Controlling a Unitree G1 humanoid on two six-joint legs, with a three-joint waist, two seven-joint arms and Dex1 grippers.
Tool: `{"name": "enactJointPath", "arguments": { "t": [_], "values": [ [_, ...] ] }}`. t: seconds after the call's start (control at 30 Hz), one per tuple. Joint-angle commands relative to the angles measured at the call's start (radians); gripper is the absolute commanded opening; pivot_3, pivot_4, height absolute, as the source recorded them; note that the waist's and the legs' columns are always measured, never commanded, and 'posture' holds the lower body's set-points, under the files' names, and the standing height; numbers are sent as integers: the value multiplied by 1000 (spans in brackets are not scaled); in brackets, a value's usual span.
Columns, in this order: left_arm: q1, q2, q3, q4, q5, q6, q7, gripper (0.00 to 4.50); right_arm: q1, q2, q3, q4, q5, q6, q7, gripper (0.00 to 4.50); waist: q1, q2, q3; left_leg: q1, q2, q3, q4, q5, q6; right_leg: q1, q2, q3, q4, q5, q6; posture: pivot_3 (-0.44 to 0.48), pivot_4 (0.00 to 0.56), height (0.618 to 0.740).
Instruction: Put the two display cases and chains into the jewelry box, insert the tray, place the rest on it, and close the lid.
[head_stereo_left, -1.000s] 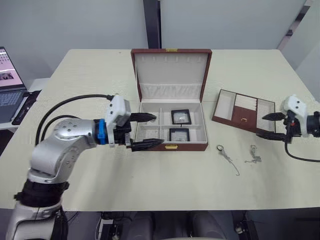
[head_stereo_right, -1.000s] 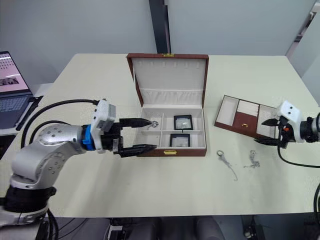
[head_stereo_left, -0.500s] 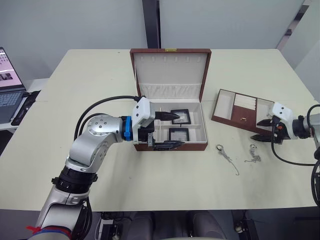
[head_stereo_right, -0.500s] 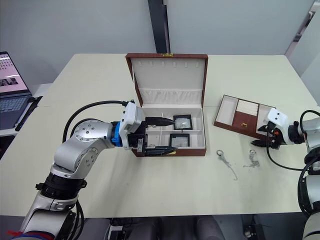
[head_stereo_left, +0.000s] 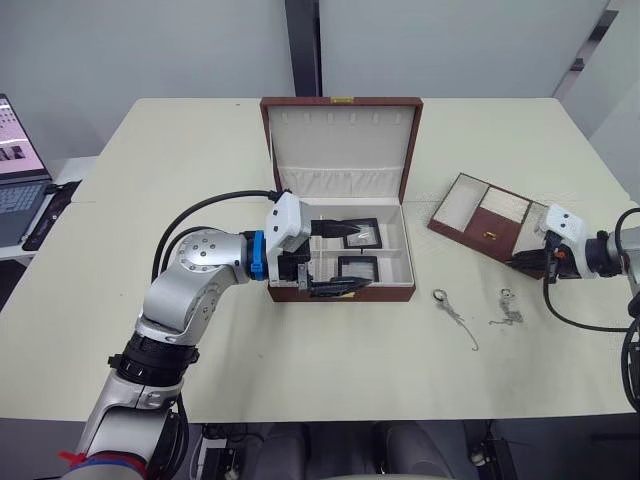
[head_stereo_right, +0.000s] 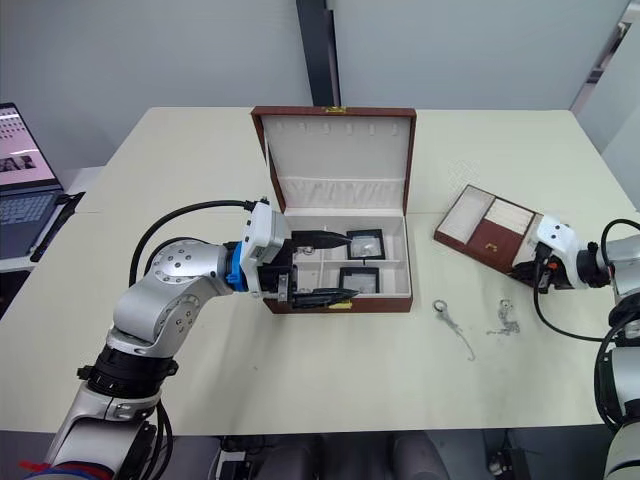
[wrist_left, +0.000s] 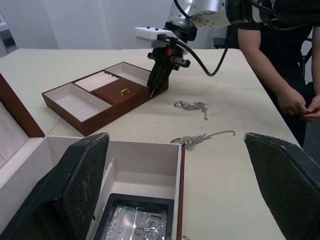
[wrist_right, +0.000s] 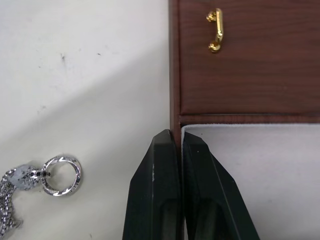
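Off at the far left edge a laptop (head_stereo_left: 15, 170) sits open on a side surface. On the table (head_stereo_left: 180, 150), the left gripper (head_stereo_left: 335, 258) hangs over the front of the open jewelry box (head_stereo_left: 340, 200), its two black fingers spread wide, one above the box's middle and one along its front wall, holding nothing. Under and just beyond it, the two display cases (head_stereo_left: 359, 250) already lie in the box's compartments, one behind the other. The lid stands upright at the back.

To the right of the box, two chains (head_stereo_left: 480, 312) lie loose on the table, side by side and apart from each other, between the box and the right arm. Behind them the tray (head_stereo_left: 488, 222) sits askew, its long axis running from near the box back toward the right arm. The right gripper (wrist_right: 179, 150) is pinched shut on the tray's near wall, one finger outside the rim and one inside a pale compartment, next to the brown panel with its small gold handle (wrist_right: 216, 29).

The tray belongs in the box next, I'd judge, and it lies nearer the right arm.

In the left wrist view a person (wrist_left: 285, 75) stands at the table's far side. I can't make out what the cases contain.
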Motion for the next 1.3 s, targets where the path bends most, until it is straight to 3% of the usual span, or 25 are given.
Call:
{"name": "enactJointPath", "arguments": {
  "t": [0.03,0.3,0.63,0.8,0.97,1.3],
  "values": [
    [-12,-9,19,-18,0,-21,5,4500,-21,-28,-39,-19,16,-2,14,11,0,0,0,0,0,0,0,0,0,0,0,0,0,0,0,0,150,740],
    [15,3,37,-44,-9,-17,17,4500,67,-122,-100,-207,71,76,85,11,3,0,0,0,0,-2,0,0,0,0,0,0,0,0,0,0,150,740],
    [157,50,147,-121,-35,-7,66,4500,570,-320,-341,-1031,309,478,160,11,2,2,-1,-1,0,-4,0,-1,2,0,0,-1,0,0,0,0,150,740],
    [261,80,227,-171,-58,11,107,4500,671,-328,-437,-1323,412,634,110,11,0,3,-1,0,0,-5,0,-2,4,1,0,-1,0,0,0,0,150,740],
    [381,89,320,-261,-76,19,177,4500,634,-321,-381,-1492,483,732,59,11,6,2,-1,-1,0,-7,0,-2,4,2,0,-3,-1,0,0,0,150,740],
    [752,20,503,-498,-105,-2,352,4500,287,-166,25,-1581,419,873,-89,11,4,2,0,-1,0,-9,-1,-2,4,1,0,-2,-2,0,0,0,150,740]
  ]
}}
